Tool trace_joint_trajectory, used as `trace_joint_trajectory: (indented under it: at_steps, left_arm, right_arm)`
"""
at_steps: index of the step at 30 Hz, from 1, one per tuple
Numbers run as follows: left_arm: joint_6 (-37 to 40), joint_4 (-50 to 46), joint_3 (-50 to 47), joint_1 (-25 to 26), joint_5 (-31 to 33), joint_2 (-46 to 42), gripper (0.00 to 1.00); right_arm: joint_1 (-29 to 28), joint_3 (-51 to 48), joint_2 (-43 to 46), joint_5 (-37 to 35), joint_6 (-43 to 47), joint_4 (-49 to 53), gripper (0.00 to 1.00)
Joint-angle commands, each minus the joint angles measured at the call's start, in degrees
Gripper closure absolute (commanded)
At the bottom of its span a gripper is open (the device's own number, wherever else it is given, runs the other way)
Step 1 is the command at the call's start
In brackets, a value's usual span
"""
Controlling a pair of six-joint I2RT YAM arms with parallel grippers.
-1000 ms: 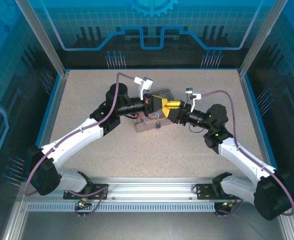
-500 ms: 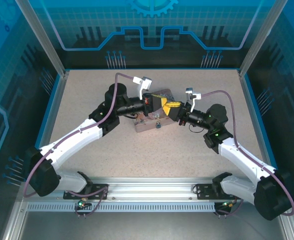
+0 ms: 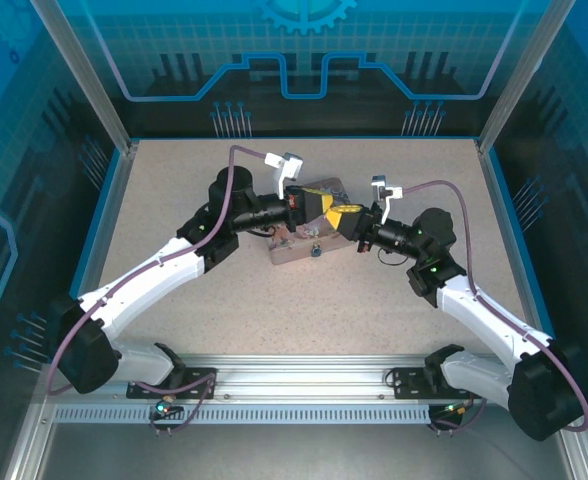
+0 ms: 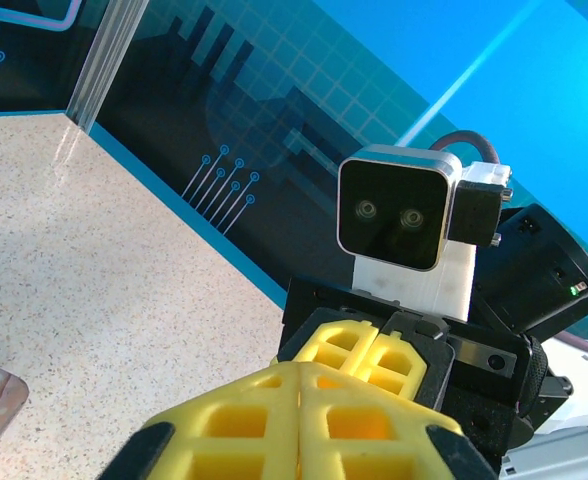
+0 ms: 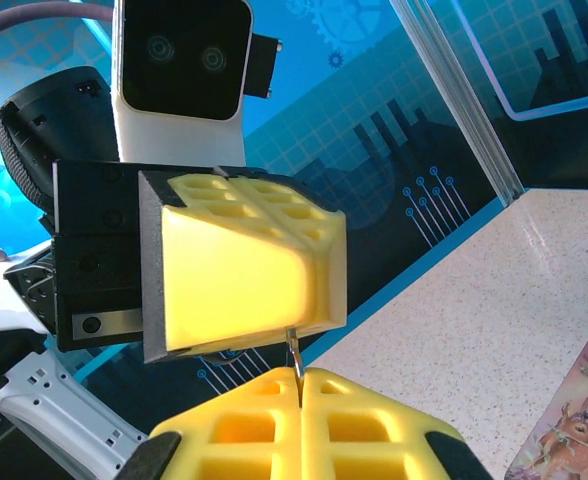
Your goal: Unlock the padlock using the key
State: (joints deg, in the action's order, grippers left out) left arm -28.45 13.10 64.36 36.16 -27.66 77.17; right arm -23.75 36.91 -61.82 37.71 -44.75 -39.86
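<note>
Both grippers meet tip to tip above the flat pink tin [image 3: 296, 250]. My right gripper [image 5: 300, 380] is shut on the key [image 5: 294, 353], a thin dull-metal blade sticking up from the seam of its yellow fingers. The key's tip reaches the lower edge of my left gripper [image 5: 309, 255], whose yellow fingers are pressed together. In the left wrist view my left gripper [image 4: 300, 374] is shut, with the right gripper [image 4: 375, 345] right behind its tips. From above, the left gripper [image 3: 326, 207] and the right gripper [image 3: 352, 214] touch or nearly touch. The padlock shows at the front of the tin.
The pink tin lies on the speckled tabletop [image 3: 194, 200] under the grippers; a corner of the tin [image 5: 579, 415] shows at the lower right of the right wrist view. Blue walls and aluminium posts [image 3: 94, 90] ring the table.
My right gripper has closed on the key; less of the yellow fingers shows from above. Both arms otherwise hold their pose.
</note>
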Motion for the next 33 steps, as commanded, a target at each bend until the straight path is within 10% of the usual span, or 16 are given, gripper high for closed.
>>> trace_joint_trajectory:
  at_steps: [1, 13, 33]
  left_arm:
    - [0.9, -0.9, 1.0, 0.2, -0.1, -1.7, 0.85]
    - [0.8, -7.9, -3.4, -5.3, 5.8, -8.4, 0.21]
    - [-7.0, -4.5, -23.9, -3.2, 14.2, -6.6, 0.12]
  right_arm:
    - [-0.6, 1.8, 1.3, -1.0, 1.4, 1.7, 0.99]
    - [0.0, 3.3, 5.1, -5.7, 11.8, 26.2, 1.00]
    - [1.9, 1.6, -0.4, -16.7, 16.9, 44.7, 0.99]
